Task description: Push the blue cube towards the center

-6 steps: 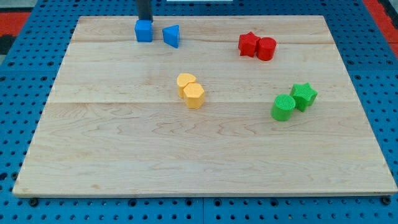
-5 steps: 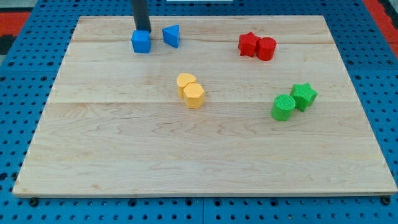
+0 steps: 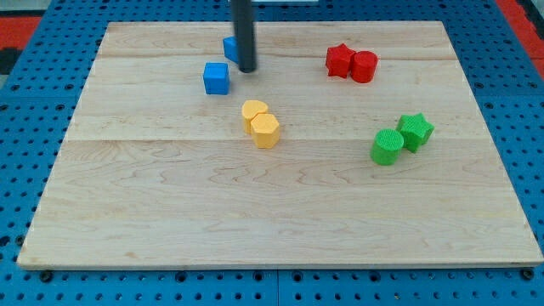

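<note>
The blue cube (image 3: 217, 78) sits on the wooden board (image 3: 280, 212), up and to the left of the middle. My tip (image 3: 247, 69) stands just to the cube's upper right, a small gap away from it. The rod hides most of a second blue block (image 3: 229, 48), of which only the left edge shows behind the rod.
Two yellow blocks (image 3: 260, 123) touch each other near the middle, below and right of the cube. Two red blocks (image 3: 351, 63) sit at the upper right. A green cylinder (image 3: 388, 146) and a green star (image 3: 416, 130) sit at the right.
The blue cube has slid down and to the right, towards the yellow blocks. My tip has moved right, from above the cube to its upper right, and now covers the other blue block.
</note>
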`<action>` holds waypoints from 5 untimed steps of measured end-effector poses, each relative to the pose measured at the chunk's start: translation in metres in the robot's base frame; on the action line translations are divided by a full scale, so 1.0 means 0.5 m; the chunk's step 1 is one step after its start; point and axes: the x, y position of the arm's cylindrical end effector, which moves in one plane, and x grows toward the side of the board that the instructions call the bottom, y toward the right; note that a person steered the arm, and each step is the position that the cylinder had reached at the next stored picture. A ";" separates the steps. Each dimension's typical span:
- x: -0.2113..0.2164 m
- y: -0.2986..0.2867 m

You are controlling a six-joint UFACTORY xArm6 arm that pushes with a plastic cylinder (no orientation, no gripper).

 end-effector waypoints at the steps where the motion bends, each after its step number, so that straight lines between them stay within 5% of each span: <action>1: -0.077 -0.118; 3: 0.066 -0.177; 4: 0.070 -0.006; 5: 0.052 -0.080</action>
